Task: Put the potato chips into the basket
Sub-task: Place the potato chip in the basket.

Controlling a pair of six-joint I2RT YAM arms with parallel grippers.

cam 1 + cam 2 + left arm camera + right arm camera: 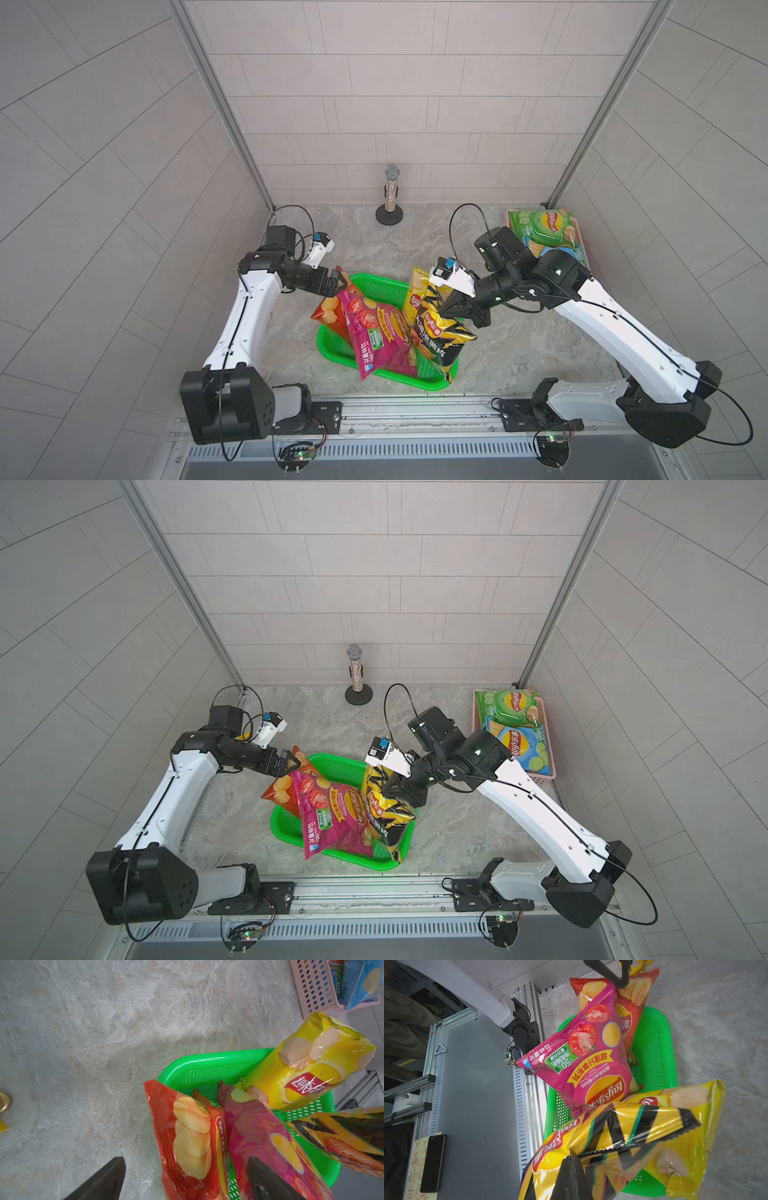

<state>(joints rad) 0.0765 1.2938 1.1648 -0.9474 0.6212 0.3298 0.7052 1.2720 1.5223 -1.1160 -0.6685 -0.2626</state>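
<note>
Chips are divided between 2 baskets. In the green basket [325,343] at the middle of the table [519,332], a red-orange bag [328,311], a magenta bag [378,336] and a yellow bag [415,291] are propped, sticking out above the rim. A black-and-yellow bag [440,332] is pinched at its top seam by the right gripper [446,309] and hung over the basket's right end, against the yellow bag; whether its lower end is rested on the basket cannot be told. The left gripper [338,284] is held spread wide at the top edge of the red-orange bag, with nothing clamped. A green bag [509,706] and a blue bag [521,746] are laid in a pink basket [540,776] at the far right corner, partly hidden by the right arm [623,328] in a top view. A microphone [390,195] is set upright by the back wall.

The spread fingers [104,1180] are shown by the left wrist view, 1 over bare table, 1 in front of the magenta bag. A phone [433,1163] and a handwritten note [415,1167] beyond the front rail [415,409] are shown only by the right wrist view. The table is patterned like grey marbled stone and is closed in by pale tiled walls [415,104] on 3 sides.
</note>
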